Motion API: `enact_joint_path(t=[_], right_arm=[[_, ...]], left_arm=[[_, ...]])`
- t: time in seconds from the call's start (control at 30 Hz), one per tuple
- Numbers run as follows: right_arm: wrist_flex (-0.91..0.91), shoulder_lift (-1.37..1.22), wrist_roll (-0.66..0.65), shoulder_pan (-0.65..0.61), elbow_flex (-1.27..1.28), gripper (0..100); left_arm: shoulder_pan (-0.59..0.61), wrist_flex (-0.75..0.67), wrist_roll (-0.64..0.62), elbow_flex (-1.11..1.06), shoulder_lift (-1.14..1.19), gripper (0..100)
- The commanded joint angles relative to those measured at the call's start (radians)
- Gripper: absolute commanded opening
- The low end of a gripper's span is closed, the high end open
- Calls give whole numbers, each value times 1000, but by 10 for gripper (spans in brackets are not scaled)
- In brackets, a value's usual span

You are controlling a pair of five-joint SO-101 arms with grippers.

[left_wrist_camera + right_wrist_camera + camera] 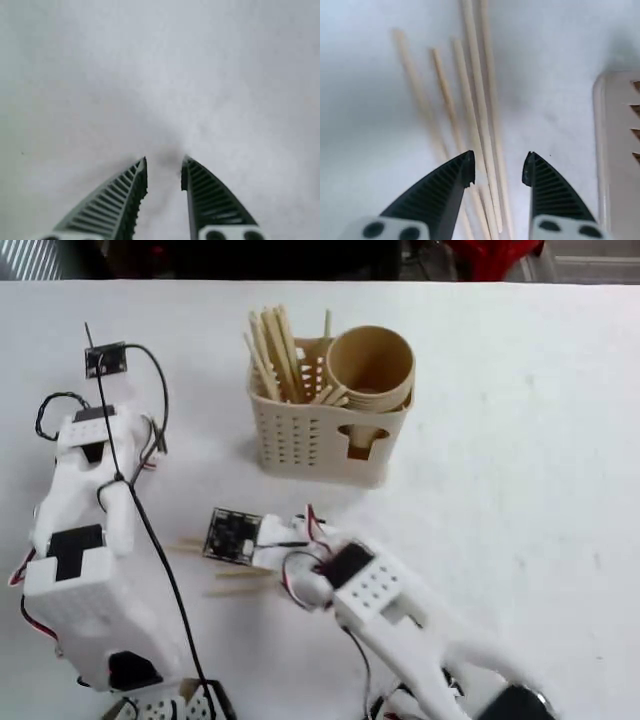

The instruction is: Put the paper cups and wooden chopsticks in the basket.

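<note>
A cream slotted basket stands at the table's middle back. In it are stacked paper cups and several upright wooden chopsticks. Several more chopsticks lie loose on the table in front of the basket, partly under the right arm. In the right wrist view my right gripper is open just above these loose chopsticks, with several of them running between its fingers. The basket's corner shows beside it. My left gripper is open over bare table, holding nothing.
The left arm lies along the table's left side with black cables trailing over it. White table surface stretches to the right of the basket. Dark objects sit beyond the table's far edge.
</note>
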State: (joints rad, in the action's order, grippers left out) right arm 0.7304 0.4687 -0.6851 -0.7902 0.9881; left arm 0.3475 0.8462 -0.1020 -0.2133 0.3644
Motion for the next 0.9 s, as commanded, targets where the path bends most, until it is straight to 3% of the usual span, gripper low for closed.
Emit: enact_joint_path(t=[0.0,0.27,0.53,0.87], right_arm=[[-56,-151,-8,28,-100,166],[-113,-351,-9,110,-160,157],[-107,-361,-8,111,-169,16],[-90,-354,-6,183,-170,16]], left_arm=[[-1,-5,9,41,-4,129],[-1,-5,11,43,-4,129],[-1,-5,11,41,-4,129],[-1,-5,11,43,-4,129]])
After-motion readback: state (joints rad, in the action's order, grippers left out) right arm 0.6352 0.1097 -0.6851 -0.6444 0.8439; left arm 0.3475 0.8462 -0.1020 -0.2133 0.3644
